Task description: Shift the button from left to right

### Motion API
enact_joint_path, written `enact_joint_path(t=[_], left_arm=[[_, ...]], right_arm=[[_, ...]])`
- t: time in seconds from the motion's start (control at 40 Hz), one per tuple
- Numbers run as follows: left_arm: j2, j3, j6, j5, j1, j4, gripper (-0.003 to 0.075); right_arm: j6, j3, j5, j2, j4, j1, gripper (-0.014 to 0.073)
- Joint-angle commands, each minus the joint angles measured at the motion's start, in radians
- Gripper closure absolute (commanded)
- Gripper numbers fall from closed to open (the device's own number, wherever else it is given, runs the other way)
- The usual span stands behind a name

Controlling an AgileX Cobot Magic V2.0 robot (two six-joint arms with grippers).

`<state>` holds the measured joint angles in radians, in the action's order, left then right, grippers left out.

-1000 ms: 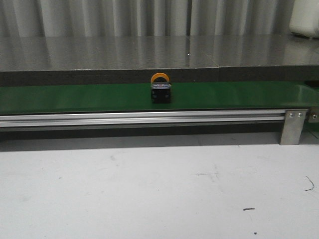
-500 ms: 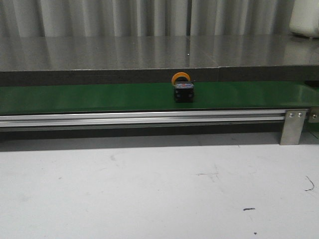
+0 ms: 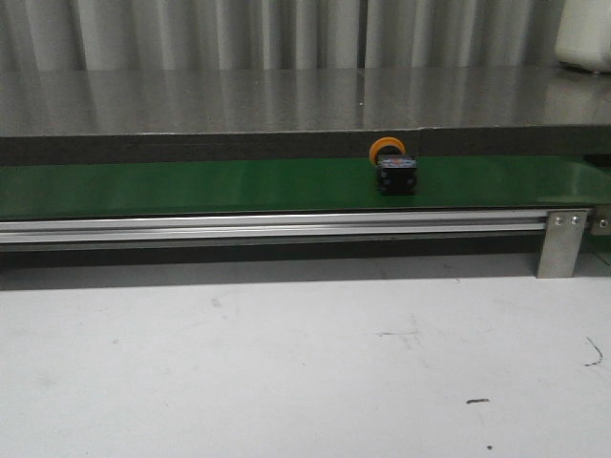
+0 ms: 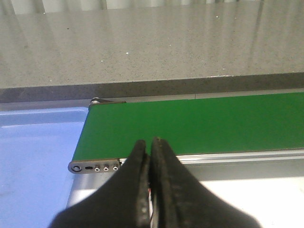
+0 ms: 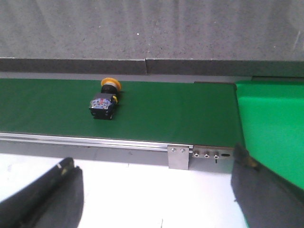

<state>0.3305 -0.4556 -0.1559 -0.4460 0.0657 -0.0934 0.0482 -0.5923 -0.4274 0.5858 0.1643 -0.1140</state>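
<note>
The button (image 3: 394, 170), a black box with an orange-yellow cap, lies on the green belt (image 3: 191, 186) right of the middle. The right wrist view has the button (image 5: 104, 102) on the belt (image 5: 166, 114), well ahead of my right gripper (image 5: 152, 166). That gripper is open and empty over the white table, short of the belt's rail. My left gripper (image 4: 148, 141) is shut with nothing in it, at the near edge of the belt's left end (image 4: 213, 123). Neither gripper shows in the front view.
A blue tray (image 4: 38, 156) lies beyond the belt's left end. A green tray (image 5: 270, 128) lies beyond its right end. An aluminium rail with a bracket (image 3: 561, 240) runs along the belt's front. Behind is a grey counter with a white container (image 3: 584, 33).
The button has travelled to the right along the belt, from about the middle to right of the middle, over the last second.
</note>
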Motion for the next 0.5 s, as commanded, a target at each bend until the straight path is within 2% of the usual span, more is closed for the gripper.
enact_joint_path(t=[0.0, 0.25, 0.47], left_arm=[[0.008, -0.025, 0.001, 0.084, -0.005, -0.012, 0.0741], [0.008, -0.025, 0.001, 0.084, -0.005, -0.012, 0.0741], [0.008, -0.025, 0.001, 0.084, -0.005, -0.012, 0.0741]], right_arm=[[0.006, -0.052, 0.081, 0.06, 0.002, -0.001, -0.0053], [-0.004, -0.202, 0.08, 0.334, 0.002, 0.0, -0.0053], [-0.023, -0.396, 0.047, 0.61, 0.003, 0.045, -0.0053]])
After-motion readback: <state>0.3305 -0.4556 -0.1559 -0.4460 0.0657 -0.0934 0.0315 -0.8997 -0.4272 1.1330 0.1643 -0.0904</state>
